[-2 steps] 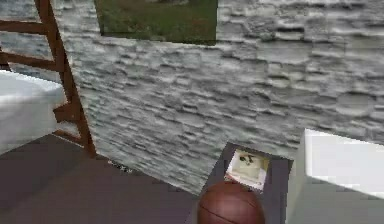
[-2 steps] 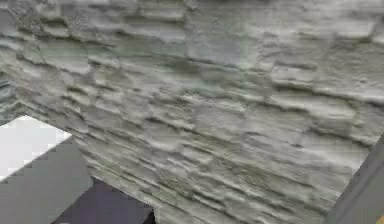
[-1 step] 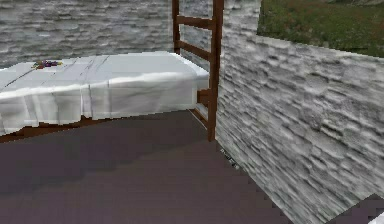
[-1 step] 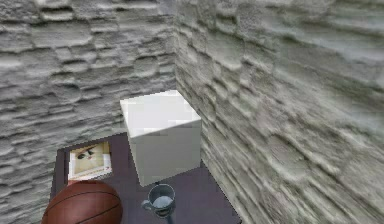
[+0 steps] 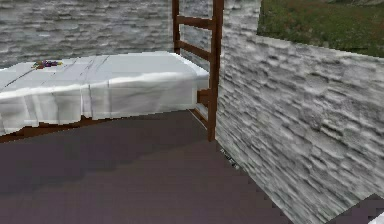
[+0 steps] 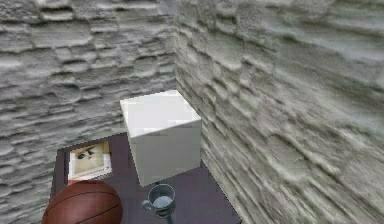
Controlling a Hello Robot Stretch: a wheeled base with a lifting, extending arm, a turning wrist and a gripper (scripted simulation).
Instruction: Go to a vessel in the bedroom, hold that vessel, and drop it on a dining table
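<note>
A small grey-blue mug [image 6: 160, 199] with a handle stands on a dark low table [image 6: 215, 200], near the bottom of the arm side view, just in front of a white box. A bed [image 5: 100, 85] with a white cover and a red-brown wooden frame fills the forward view's left and middle, with a small dark thing [image 5: 45, 65] lying on it at the far left.
A white box [image 6: 162, 136] stands on the dark table against the stone wall corner. A basketball [image 6: 82, 204] and a book [image 6: 88, 161] lie left of the mug. The bed's tall wooden end [image 5: 197, 60] meets a stone wall [image 5: 300, 110] at the forward view's right. Dark floor [image 5: 130, 170] lies before the bed.
</note>
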